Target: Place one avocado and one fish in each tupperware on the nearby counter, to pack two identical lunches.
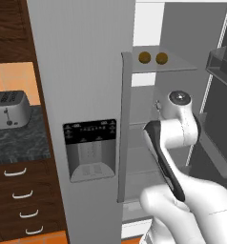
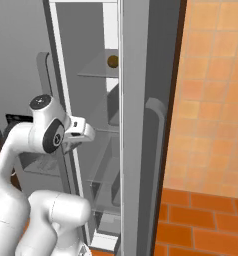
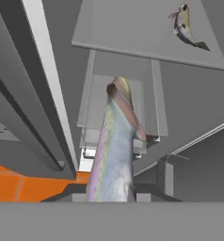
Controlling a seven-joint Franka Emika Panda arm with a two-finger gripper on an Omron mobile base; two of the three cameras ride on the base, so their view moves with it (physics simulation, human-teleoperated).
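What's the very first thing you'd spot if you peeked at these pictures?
A long shimmery fish sticks up right in front of the hand camera, held in the shut gripper. Another fish lies on a glass fridge shelf beyond it. In the left base view, two little brown avocados sit side by side on a high shelf inside the open fridge.

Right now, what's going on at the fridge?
The arm is reaching into the open fridge, and its claw is shut on a fish that hangs along the hand view. A second fish lies on a glass shelf in that view. Two avocados sit side by side on an upper fridge shelf. A toaster stands on the counter left of the fridge.
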